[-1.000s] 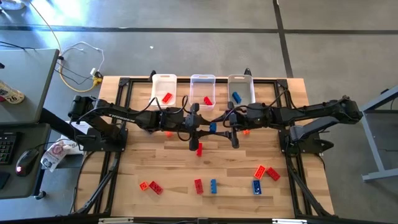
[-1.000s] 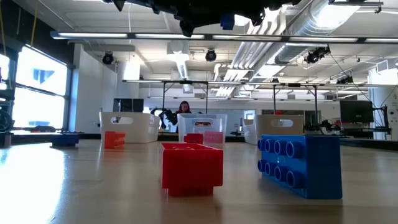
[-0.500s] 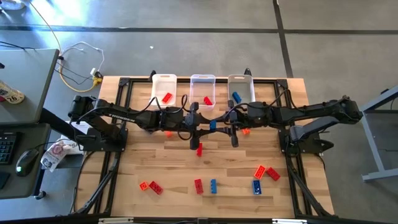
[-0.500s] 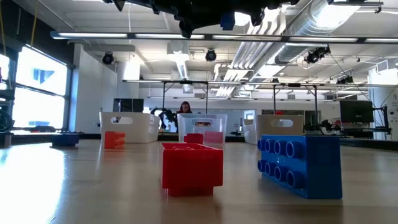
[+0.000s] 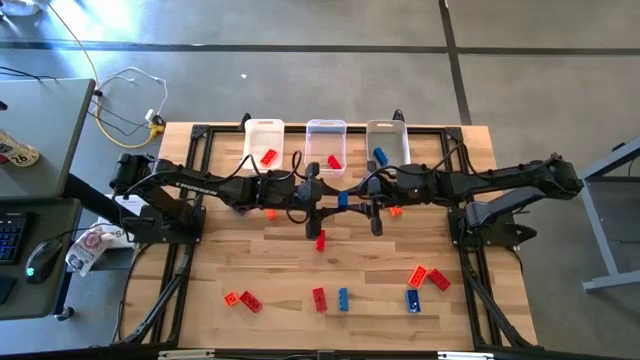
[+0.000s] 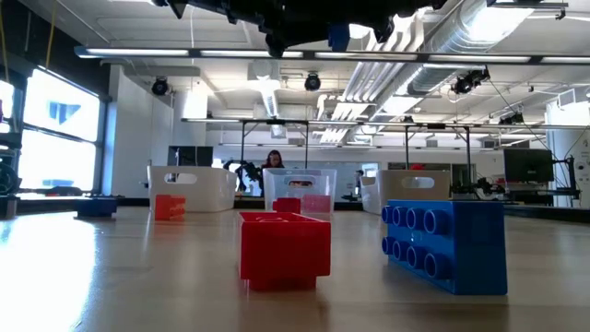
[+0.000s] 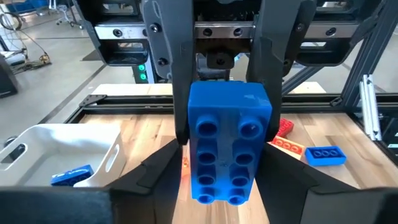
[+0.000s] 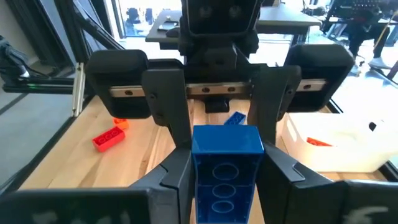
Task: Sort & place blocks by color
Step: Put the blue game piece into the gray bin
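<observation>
A blue block [image 5: 342, 203] hangs in the air above the table's middle, between my two grippers, which meet there tip to tip. My right gripper [image 8: 225, 171] comes from the table's right and is shut on it. My left gripper [image 7: 227, 171] comes from the table's left. Its fingers stand open on either side of the block, right beside it. The block [image 7: 228, 143] stands upright, its studs toward the left arm and its hollow underside [image 8: 225, 180] toward the right arm. My right gripper pinches the blue block's two narrow long sides [image 8: 196, 168] between its two fingers. The fingers [image 7: 169, 68] come nearly level from the table's right and lie across the block. The block is upright and lifted clear of the table.
Three white bins [image 5: 264, 124] [image 5: 326, 123] [image 5: 386, 124] stand along the far edge, with an orange, a red and a blue block inside. A red block [image 5: 320, 238] lies below the grippers. Several loose blocks [image 5: 343, 298] [image 5: 428, 277] [image 5: 240, 299] lie toward the near edge.
</observation>
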Tool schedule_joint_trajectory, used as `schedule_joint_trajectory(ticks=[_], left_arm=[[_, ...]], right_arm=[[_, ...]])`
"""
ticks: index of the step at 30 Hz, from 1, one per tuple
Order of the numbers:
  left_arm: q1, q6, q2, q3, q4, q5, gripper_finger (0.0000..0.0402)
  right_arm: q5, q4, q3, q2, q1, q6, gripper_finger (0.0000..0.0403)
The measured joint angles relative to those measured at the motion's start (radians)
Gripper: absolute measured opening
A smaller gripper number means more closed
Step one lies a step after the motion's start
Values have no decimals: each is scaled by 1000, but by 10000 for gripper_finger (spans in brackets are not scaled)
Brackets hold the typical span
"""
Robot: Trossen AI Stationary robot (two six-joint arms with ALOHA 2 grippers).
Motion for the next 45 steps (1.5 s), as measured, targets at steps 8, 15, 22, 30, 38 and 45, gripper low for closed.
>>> schedule_joint_trajectory(ticks=[8,15,22,30,38,45], left_arm=[[2,-27,0,0,-38,-29,220],[30,-30,0,0,-110,-119,228],[46,-30,0,0,-216,-125,229],[46,-31,0,0,-291,-135,228],[43,-86,0,0,-369,-123,228],[41,-112,0,0,-467,-122,228]], right_arm=[[42,-62,0,0,1,25,105],[159,-197,0,1,-22,83,105],[280,-345,0,1,-86,149,105],[335,-435,0,1,-190,180,105],[399,-446,0,3,-307,179,105],[514,-446,0,47,-396,198,105]])
